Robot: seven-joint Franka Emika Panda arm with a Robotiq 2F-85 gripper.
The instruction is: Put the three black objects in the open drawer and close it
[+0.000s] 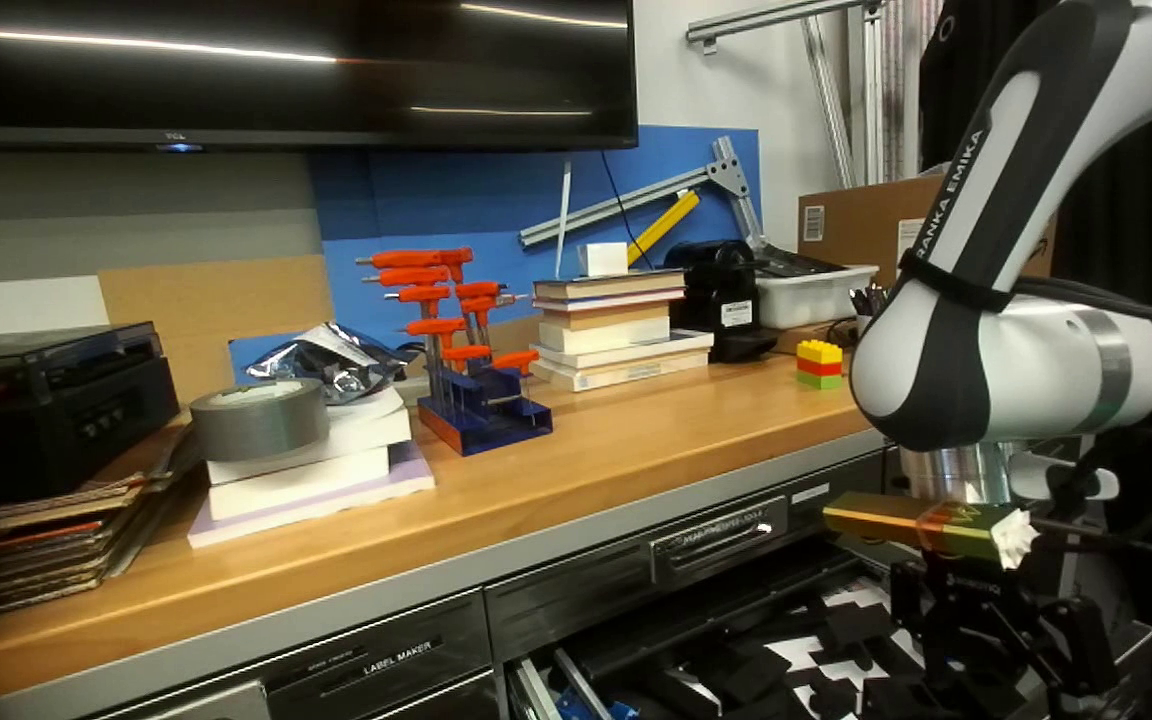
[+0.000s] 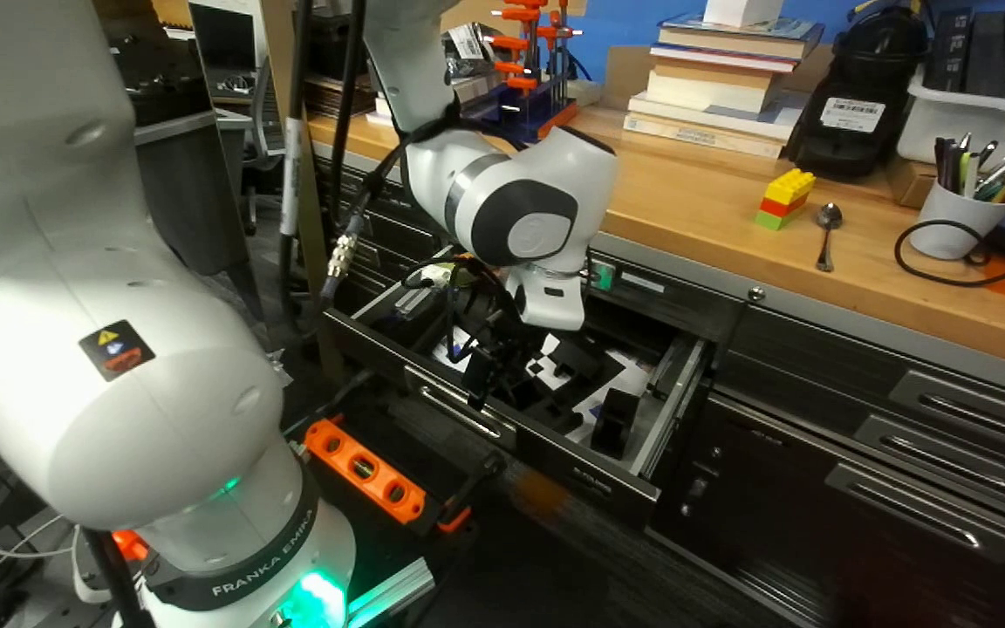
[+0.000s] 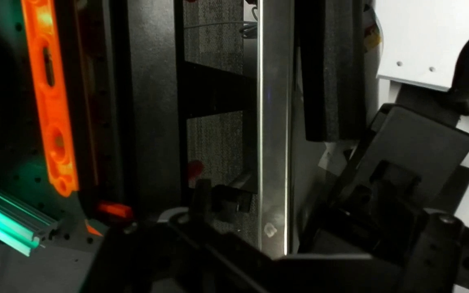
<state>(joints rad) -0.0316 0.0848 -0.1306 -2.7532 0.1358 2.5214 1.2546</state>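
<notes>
In the pulled-out drawer (image 2: pixel 569 460), several black objects (image 2: pixel 614 422) lay, the task's three presumably among them. Jaws: spread wide, apparently empty, over the front edge (image 3: pixel 276 122). Step, we judged: closing; next called for an inward push. Contact was unclear; the arm (image 2: pixel 546 218) hid part of the drawer.

Workshop-like lab: robot arm (image 2: pixel 162 419), wooden bench (image 1: pixel 626 440), labelled drawers (image 1: pixel 406 640), rack (image 1: pixel 501 437) of orange-handled tools (image 1: pixel 411 276)
</notes>
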